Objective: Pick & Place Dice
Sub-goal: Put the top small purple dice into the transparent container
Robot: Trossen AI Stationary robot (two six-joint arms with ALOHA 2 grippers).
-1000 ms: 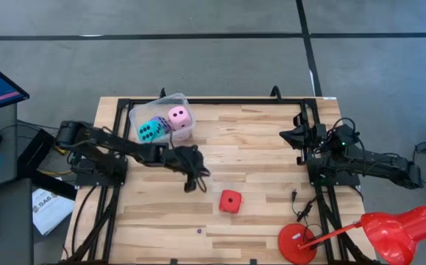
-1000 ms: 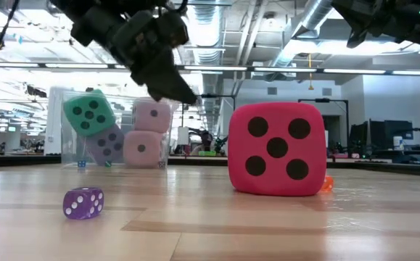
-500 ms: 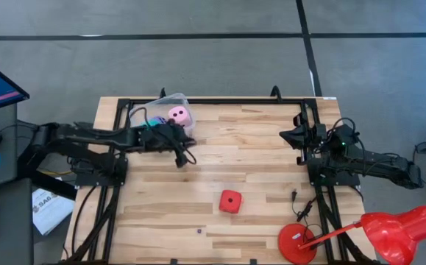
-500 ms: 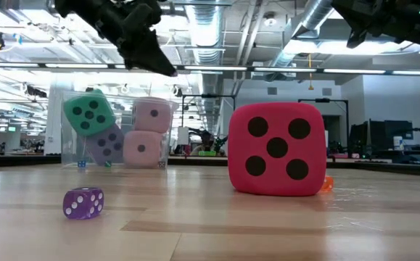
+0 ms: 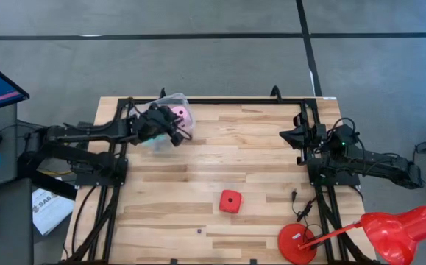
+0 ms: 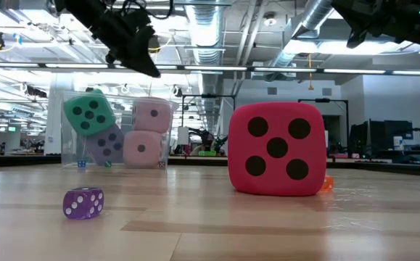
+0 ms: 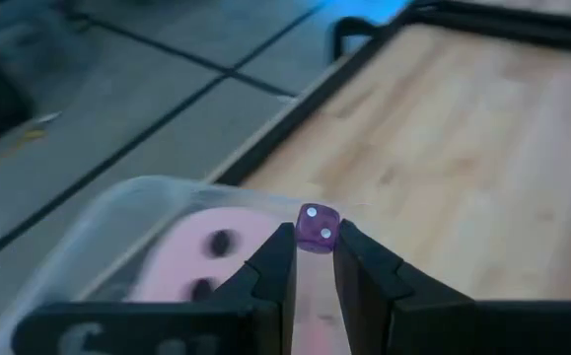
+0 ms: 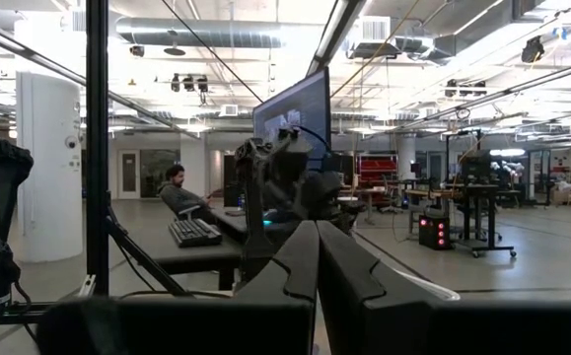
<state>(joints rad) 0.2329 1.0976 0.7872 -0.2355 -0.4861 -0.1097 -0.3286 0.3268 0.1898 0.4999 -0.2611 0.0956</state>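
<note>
Over the clear tub (image 5: 170, 103) at the desk's 11 o'clock corner, left gripper (image 5: 174, 137) has drawn back from mid-desk since a second ago. Jaws nearly closed, pinching a small purple die (image 7: 317, 229). Pink die (image 5: 181, 115) in tub. Red die (image 5: 230, 201) unmoved, toward 6 o'clock. Right gripper (image 8: 316, 258) idle at 3 o'clock, jaws closed, empty.

Large letters on the white packet at left, and pips, five on the red die (image 6: 276, 148)
</note>
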